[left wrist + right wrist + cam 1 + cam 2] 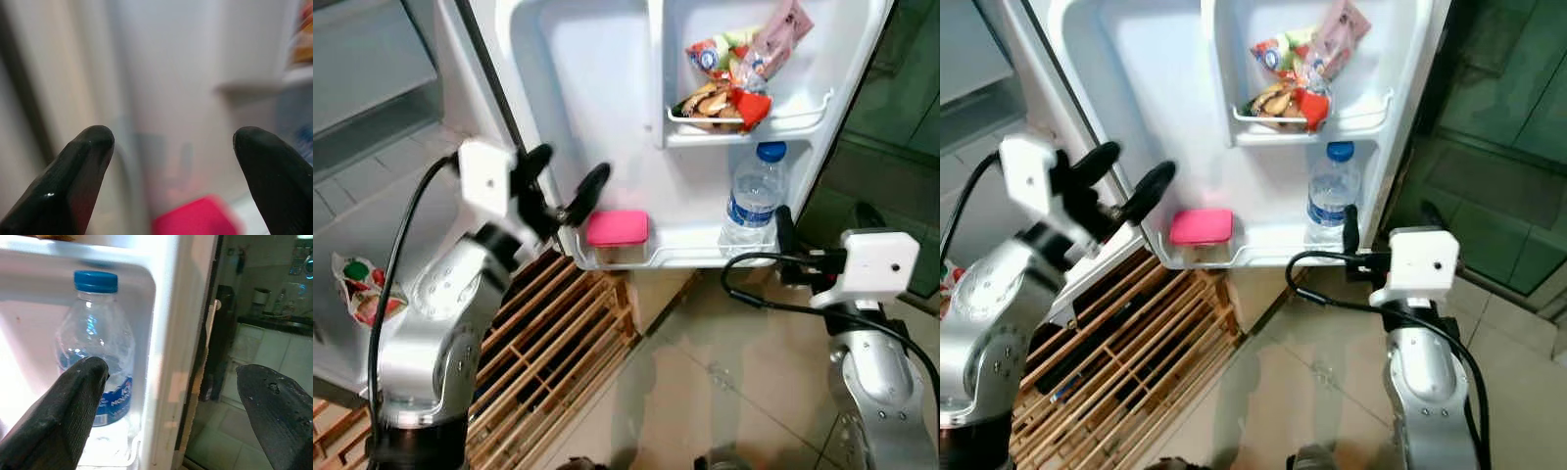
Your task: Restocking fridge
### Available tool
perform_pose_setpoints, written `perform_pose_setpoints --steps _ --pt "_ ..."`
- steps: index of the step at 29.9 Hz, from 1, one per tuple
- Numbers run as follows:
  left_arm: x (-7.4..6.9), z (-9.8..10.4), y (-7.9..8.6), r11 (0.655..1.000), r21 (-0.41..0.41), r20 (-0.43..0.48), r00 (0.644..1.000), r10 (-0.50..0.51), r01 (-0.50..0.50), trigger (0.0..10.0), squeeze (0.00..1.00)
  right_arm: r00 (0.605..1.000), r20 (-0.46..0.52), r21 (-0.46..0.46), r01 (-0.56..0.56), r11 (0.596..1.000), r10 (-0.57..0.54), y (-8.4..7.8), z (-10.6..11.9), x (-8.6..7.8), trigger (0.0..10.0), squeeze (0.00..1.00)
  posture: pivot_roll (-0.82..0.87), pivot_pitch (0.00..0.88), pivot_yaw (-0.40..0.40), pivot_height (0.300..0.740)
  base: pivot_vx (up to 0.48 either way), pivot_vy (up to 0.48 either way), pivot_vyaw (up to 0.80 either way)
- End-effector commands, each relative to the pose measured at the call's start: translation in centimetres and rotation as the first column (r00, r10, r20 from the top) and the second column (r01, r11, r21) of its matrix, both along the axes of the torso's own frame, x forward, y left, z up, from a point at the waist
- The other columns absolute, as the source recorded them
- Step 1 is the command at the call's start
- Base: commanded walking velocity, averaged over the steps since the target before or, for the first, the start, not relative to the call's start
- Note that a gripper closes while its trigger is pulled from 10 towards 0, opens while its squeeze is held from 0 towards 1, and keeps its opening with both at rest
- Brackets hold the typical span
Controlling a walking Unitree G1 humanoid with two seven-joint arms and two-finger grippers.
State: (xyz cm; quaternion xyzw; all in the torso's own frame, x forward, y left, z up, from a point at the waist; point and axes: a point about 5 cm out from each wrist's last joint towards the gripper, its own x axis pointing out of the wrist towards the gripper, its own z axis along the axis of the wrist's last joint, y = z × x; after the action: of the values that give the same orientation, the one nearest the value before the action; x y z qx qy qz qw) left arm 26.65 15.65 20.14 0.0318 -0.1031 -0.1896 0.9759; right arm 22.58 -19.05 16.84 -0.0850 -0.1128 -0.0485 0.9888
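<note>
1. Head views: the left gripper (566,186), fingers spread and empty, hovers near the pink box (617,228), which sits on the fridge door shelf (690,257) at 4 o'clock from it. Advance slowly, centred.
2. Right wrist view: the right gripper (176,396) is spread, with the water bottle (95,352) at 10 o'clock.

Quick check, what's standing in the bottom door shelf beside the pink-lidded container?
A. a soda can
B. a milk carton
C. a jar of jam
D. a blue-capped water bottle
D: a clear water bottle with a blue cap stands in the bottom door shelf, right of the pink-lidded container.
</note>
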Motion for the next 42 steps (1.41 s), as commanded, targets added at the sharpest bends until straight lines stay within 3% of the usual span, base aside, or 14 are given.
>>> perform_pose_setpoints --steps 1,2,6,13,22,27,35,37,42 --pt "0.2 -2.0 0.6 0.989 0.112 0.02 0.995 0.099 -0.1 10.0 0.0 0.999 0.016 0.035 0.032 0.999 -0.032 -0.4 0.1 -0.1 10.0 0.01 -0.22 0.024 0.093 0.74 0.0 0.0 0.0" --pt "0.5 -3.1 1.0 0.981 0.133 0.004 0.99 0.141 -0.141 10.0 0.0 0.999 0.021 0.028 0.045 0.999 -0.045 -0.7 -0.1 -0.1 10.0 0.02 -0.23 0.023 0.091 0.74 0.0 0.0 0.0" --pt "1.1 -4.1 0.8 0.972 0.132 0.033 0.981 0.192 -0.195 10.0 0.0 0.996 0.018 0.028 0.089 0.996 -0.09 -1.5 -0.7 0.0 10.0 0.01 -0.24 0.013 0.082 0.74 0.0 0.0 0.0" --pt "1.0 -3.3 -0.3 0.98 0.07 0.089 0.98 0.179 -0.186 10.0 0.0 0.995 -0.002 -0.002 0.099 0.995 -0.099 -2.2 -1.3 -0.2 10.0 0.0 -0.26 0.012 0.085 0.74 0.0 0.0 0.0" --pt "0.8 -3.0 -0.8 0.987 0.014 0.133 0.979 0.157 -0.16 10.0 0.0 0.999 0.016 0.005 0.05 0.999 -0.05 -1.6 -0.7 0.1 10.0 0.0 -0.26 0.008 0.082 0.74 0.0 -0.434 0.0" --pt "0.0 -2.5 -1.2 0.99 0.052 0.184 0.976 0.117 -0.128 10.0 0.0 0.989 0.116 0.002 -0.098 0.995 0.098 0.7 1.9 -0.1 10.0 0.01 -0.26 0.008 0.077 0.74 -0.371 -0.21 0.0" --pt "-0.2 -2.2 -1.6 0.993 0.061 0.228 0.97 0.084 -0.1 10.0 0.0 0.973 0.129 0.027 -0.196 0.98 0.191 1.8 2.5 -0.2 10.0 0.01 -0.26 0.0 0.078 0.74 -0.323 0.0 0.0" --pt "-0.2 -2.2 -1.6 0.993 0.063 0.23 0.97 0.079 -0.096 10.0 0.0 0.959 0.123 0.055 -0.264 0.963 0.255 2.2 2.8 -0.1 10.0 0.02 -0.27 0.0 0.081 0.74 0.0 0.0 0.0" --pt "0.8 -3.0 -2.2 0.991 0.086 0.17 0.982 0.085 -0.1 10.0 0.0 0.925 0.092 0.052 -0.373 0.926 0.367 2.7 3.4 0.6 10.0 0.01 -0.27 0.0 0.085 0.74 0.0 0.0 0.0"
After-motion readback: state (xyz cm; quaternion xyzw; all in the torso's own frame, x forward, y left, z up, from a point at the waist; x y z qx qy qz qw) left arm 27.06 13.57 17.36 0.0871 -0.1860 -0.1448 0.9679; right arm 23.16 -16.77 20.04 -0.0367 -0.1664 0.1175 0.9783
